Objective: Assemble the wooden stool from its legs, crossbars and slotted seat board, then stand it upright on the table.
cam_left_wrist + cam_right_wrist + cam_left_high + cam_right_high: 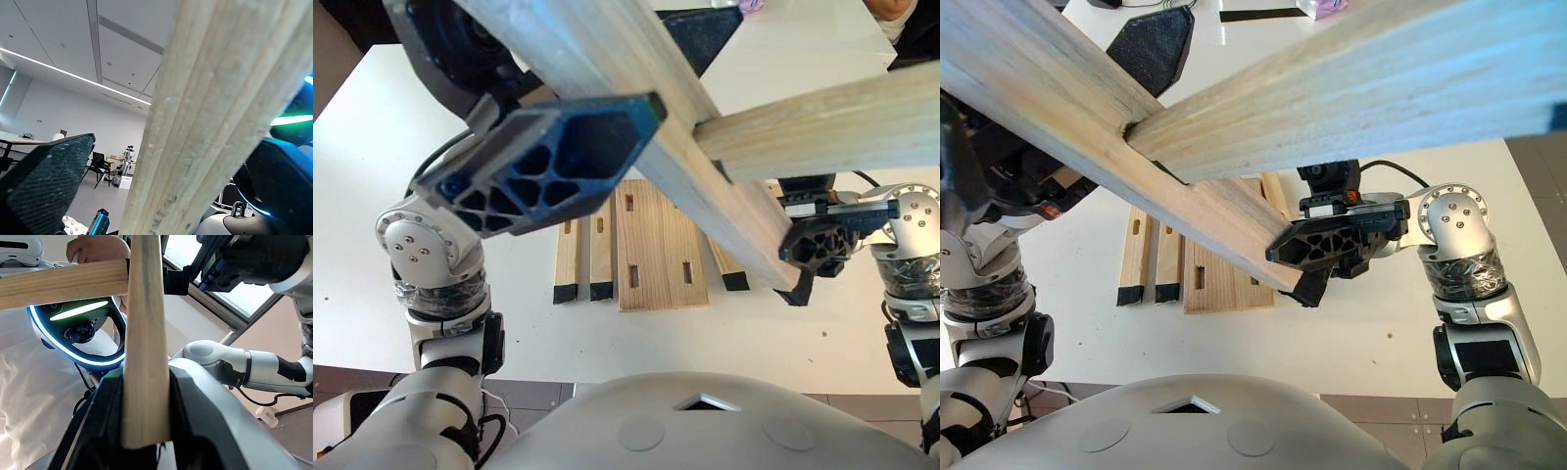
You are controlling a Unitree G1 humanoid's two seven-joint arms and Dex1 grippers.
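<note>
A long stick (pixel 732 213) with a crossbar (pixel 822 122) in its side is pinched by left claw (pixel 693 61) and right claw (pixel 1295 269).

black office chair (pixel 100 162), ceiling light strip (pixel 73 75), white headset (pixel 19 252), window (pixel 230 298)

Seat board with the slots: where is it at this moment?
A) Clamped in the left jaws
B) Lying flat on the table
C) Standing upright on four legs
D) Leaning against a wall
B: the seat board lies flat on the table, slots facing up, with loose legs beside it, while the long leg is held up in the air above it.
</note>
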